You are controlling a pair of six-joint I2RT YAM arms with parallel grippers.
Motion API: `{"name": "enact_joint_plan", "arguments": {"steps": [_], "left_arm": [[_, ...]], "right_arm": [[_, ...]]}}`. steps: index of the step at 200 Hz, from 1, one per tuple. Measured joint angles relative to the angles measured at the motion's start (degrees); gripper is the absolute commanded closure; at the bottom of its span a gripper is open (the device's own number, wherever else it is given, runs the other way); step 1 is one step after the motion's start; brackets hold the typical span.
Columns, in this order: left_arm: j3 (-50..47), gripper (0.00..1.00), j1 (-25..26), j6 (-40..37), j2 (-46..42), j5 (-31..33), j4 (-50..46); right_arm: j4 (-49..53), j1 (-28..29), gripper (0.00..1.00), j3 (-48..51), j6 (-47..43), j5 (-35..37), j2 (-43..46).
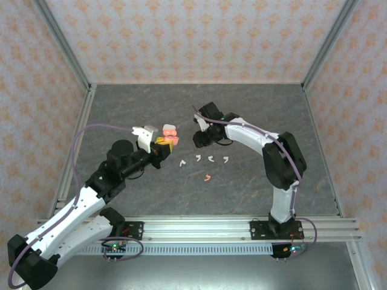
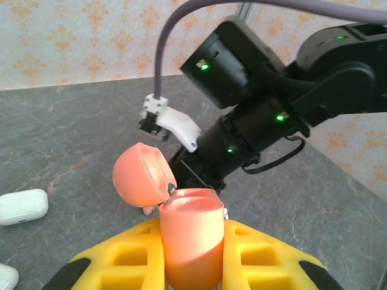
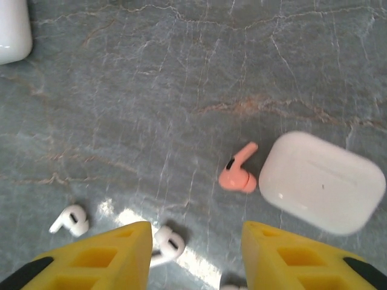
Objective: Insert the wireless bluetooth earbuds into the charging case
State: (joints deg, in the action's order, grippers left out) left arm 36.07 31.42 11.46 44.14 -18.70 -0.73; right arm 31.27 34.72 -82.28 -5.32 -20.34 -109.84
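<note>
The left gripper [image 2: 191, 232] is clamped tight on a pink case [image 1: 170, 136]. It holds the case upright above the middle of the table [image 1: 121, 109], with the lid [image 2: 140, 178] flipped back on its hinge. From here I cannot tell whether anything sits inside the case. Just to the right, the right gripper [image 3: 196, 235] hangs over the table with its yellow fingers [image 3: 103, 257] parted and nothing between them. Four white earbuds [image 1: 198, 158] lie in a loose row on the near side of both grippers. A pink earbud [image 1: 207, 177] lies alone a little nearer. In the right wrist view, a pink earbud [image 3: 237, 175] lies just beside a white case [image 3: 323, 181], and two white earbuds lie close to the fingertips.
</note>
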Motion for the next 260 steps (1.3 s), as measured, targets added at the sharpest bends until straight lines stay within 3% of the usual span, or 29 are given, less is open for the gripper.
{"name": "enact_joint_plan", "arguments": {"steps": [125,260], "left_arm": [[-0.31,1.0,0.0,0.0,-0.07,0.35,-0.11],[-0.61,1.0,0.0,0.0,1.03,0.33,-0.13]], "right_arm": [[0.87,1.81,0.56,-7.13,-2.93,3.91,-10.91],[0.68,2.49,0.74,-4.04,-4.98,10.08,-10.23]]}}
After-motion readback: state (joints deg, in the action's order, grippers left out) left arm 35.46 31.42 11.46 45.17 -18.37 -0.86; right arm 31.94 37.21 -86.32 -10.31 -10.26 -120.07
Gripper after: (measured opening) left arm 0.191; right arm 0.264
